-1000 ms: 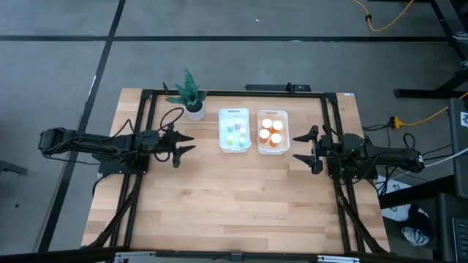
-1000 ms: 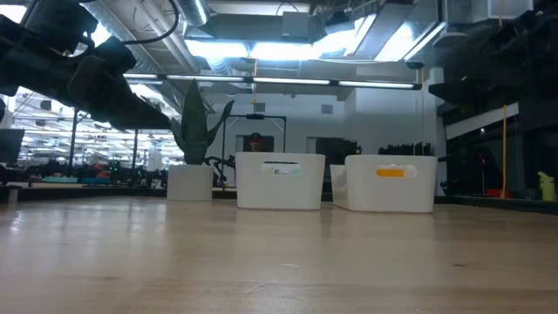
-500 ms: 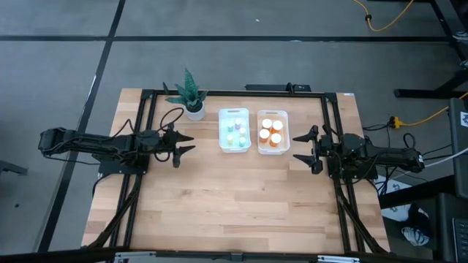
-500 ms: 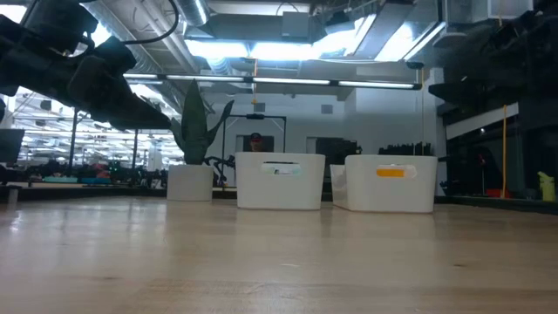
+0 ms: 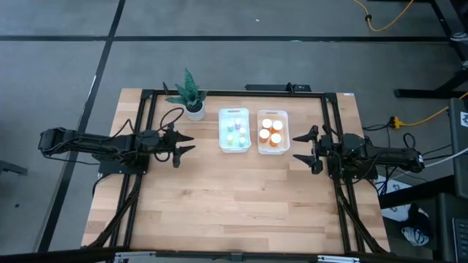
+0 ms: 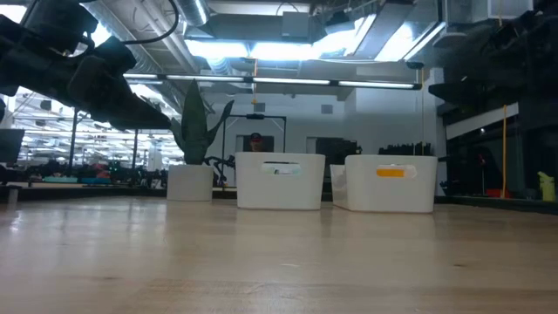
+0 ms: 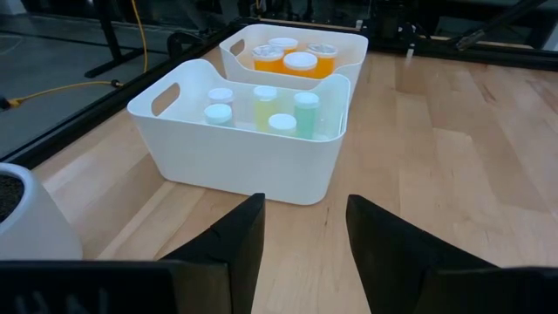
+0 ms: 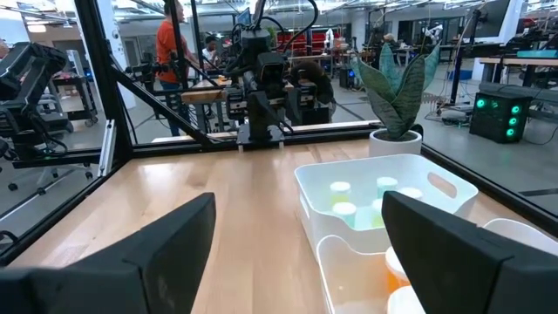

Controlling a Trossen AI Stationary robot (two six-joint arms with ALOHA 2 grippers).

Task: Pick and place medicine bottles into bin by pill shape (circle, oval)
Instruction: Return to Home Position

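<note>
Several small pale green, pink and whitish bottles stand in the left white bin; they also show in the left wrist view. Several amber-orange bottles stand in the right white bin. My left gripper is open and empty, left of the bins. My right gripper is open and empty, right of the bins.
A green plant in a white pot stands at the far side, left of the bins. Black frame rails run along the table's left and right sides. Bare wood lies between the bins and the near edge.
</note>
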